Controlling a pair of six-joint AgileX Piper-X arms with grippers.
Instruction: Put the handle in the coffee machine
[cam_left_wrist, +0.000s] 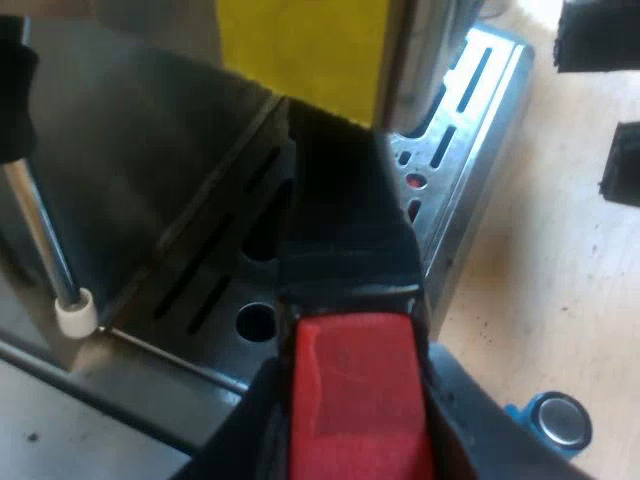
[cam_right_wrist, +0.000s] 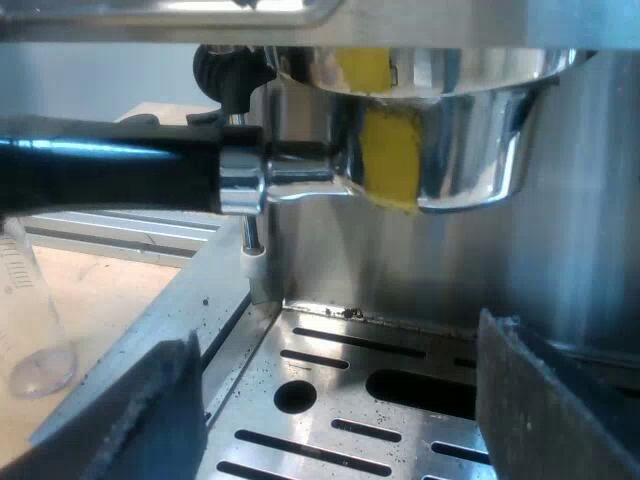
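The holder's dark handle (cam_left_wrist: 345, 215) runs from its red end (cam_left_wrist: 360, 400) towards the espresso machine's front. My left gripper (cam_left_wrist: 360, 440) is shut on the handle at the red end, one black finger on each side. In the right wrist view the holder's metal basket (cam_right_wrist: 450, 140) sits up under the machine's brew head, with yellow tape (cam_right_wrist: 388, 160) on it and the dark handle (cam_right_wrist: 110, 175) sticking out sideways. My right gripper (cam_right_wrist: 335, 420) is open low over the drip tray (cam_right_wrist: 330, 400), its fingers (cam_right_wrist: 550, 400) wide apart and holding nothing.
The slotted metal drip tray (cam_left_wrist: 470, 150) lies below the handle. A steam wand with a white tip (cam_left_wrist: 75, 312) hangs beside it. A blue tamper (cam_left_wrist: 558, 420) stands on the wooden table, and a measuring glass (cam_right_wrist: 30, 320) stands on the table beside the machine.
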